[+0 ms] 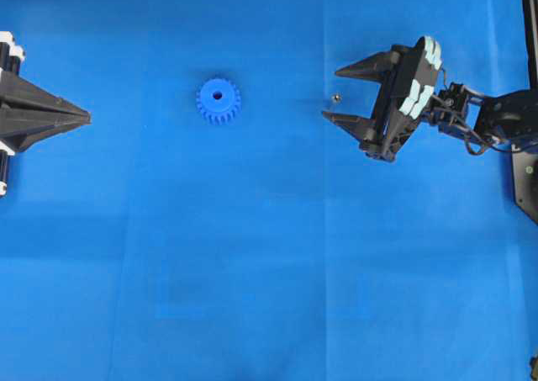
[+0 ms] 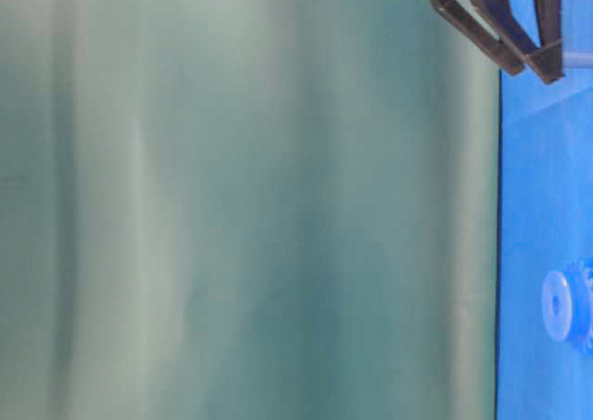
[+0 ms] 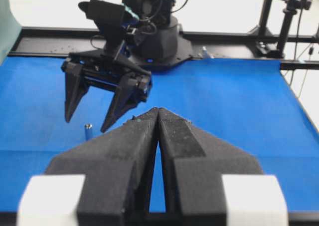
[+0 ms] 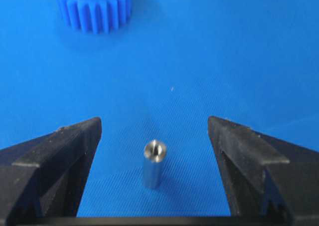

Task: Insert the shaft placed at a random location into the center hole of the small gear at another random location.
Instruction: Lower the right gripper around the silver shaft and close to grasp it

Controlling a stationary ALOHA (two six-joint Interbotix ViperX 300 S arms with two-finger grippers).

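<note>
A blue cloth (image 1: 269, 272) covered the table. At the left, the left claw (image 1: 84, 116) was clenched, empty. The gear (image 1: 218, 101) lay left of centre. The shaft (image 1: 334, 98) stood upright between the right claw's (image 1: 338, 94) spread jaws, untouched.

1. The shaft (image 4: 153, 163), a short silvery pin, stands upright on the blue cloth, nothing touching it.
2. The gear (image 1: 218, 101), bright blue and toothed, lies flat, well apart from it, its hole (image 1: 218, 96) facing up.
</note>
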